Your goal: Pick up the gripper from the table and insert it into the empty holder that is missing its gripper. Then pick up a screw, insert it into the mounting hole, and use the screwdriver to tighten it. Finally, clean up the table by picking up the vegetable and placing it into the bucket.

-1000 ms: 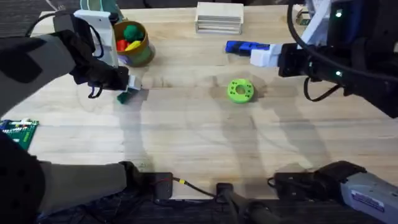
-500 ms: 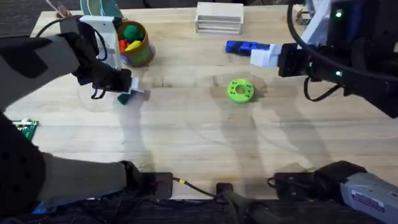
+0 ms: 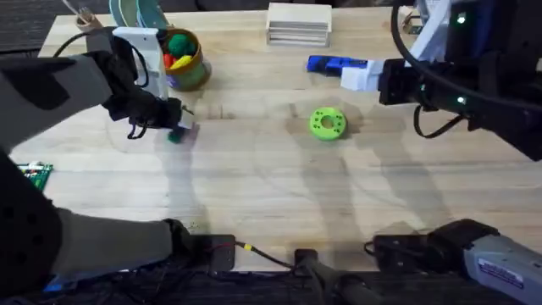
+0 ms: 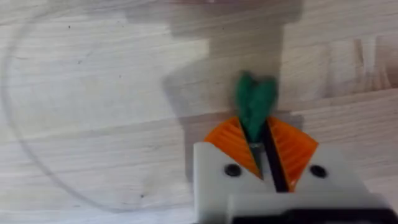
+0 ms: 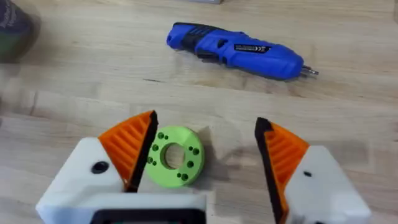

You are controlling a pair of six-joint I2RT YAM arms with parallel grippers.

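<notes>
Your left gripper pinches the dark-green vegetable between its orange fingers, just above the wooden surface and near the bucket; the vegetable's long axis points straight out from the fingertips. Your right gripper hangs with fingers spread wide over the green disc. The blue screwdriver lies flat beyond it, metal tip pointing away from the bucket; its label is too small to read.
</notes>
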